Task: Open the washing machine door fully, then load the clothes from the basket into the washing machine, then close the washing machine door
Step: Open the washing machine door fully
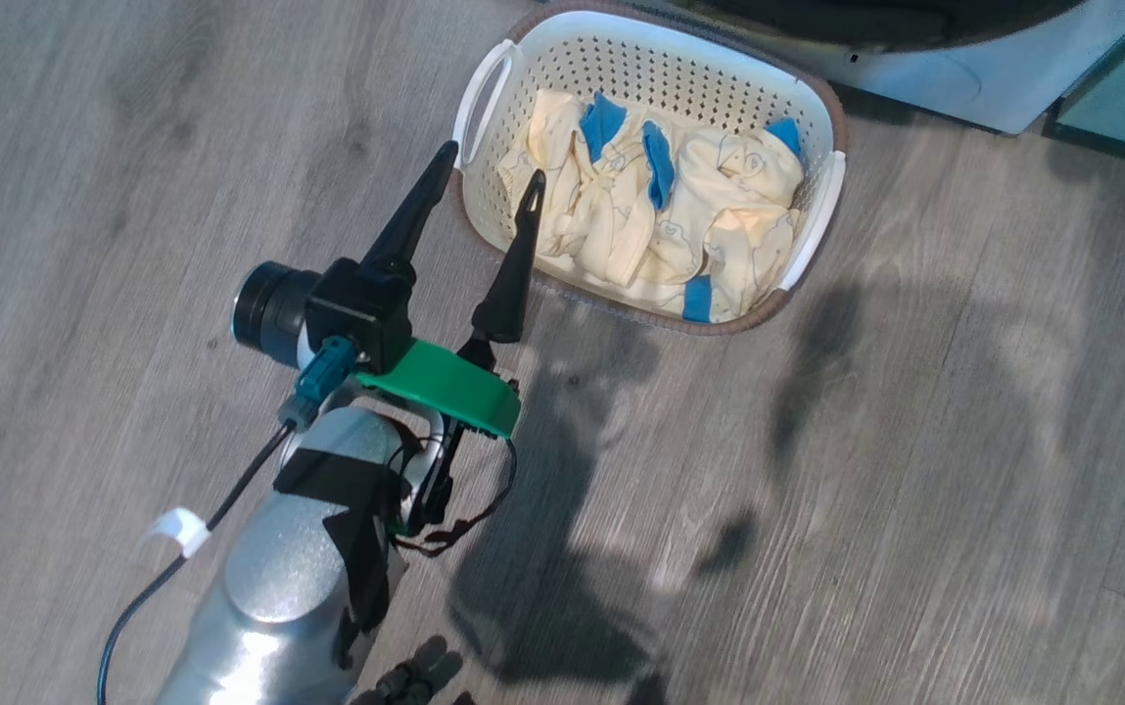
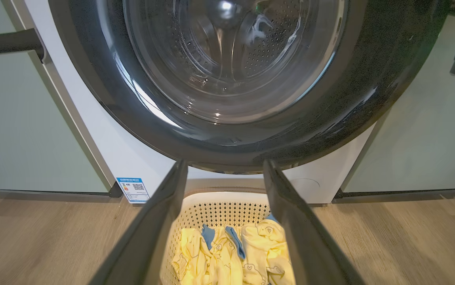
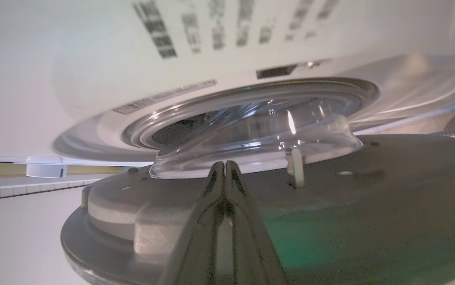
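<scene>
Two grippers are noted. The left gripper (image 1: 492, 164) has its jaws spread wide and holds nothing. The basket (image 1: 640, 64) sits directly ahead of its fingertips, with the clothes (image 1: 679, 215) heaped inside, just beyond and below them. The garments are judged light, limp and apt to trail, so a raised fold atop the heap, nearest the fingers, offers the best purchase. The right gripper (image 3: 225, 163) has its fingers pressed together and is empty. Its tips are at the inner face of the washing machine door (image 3: 370, 190), which stands away from the washing machine (image 2: 104, 130); contact cannot be confirmed. The door is judged rigid and hinged. Its glass bowl (image 3: 259, 138), just ahead of the tips, looks slick, so the grey face beside it is the sounder place to bear.
</scene>
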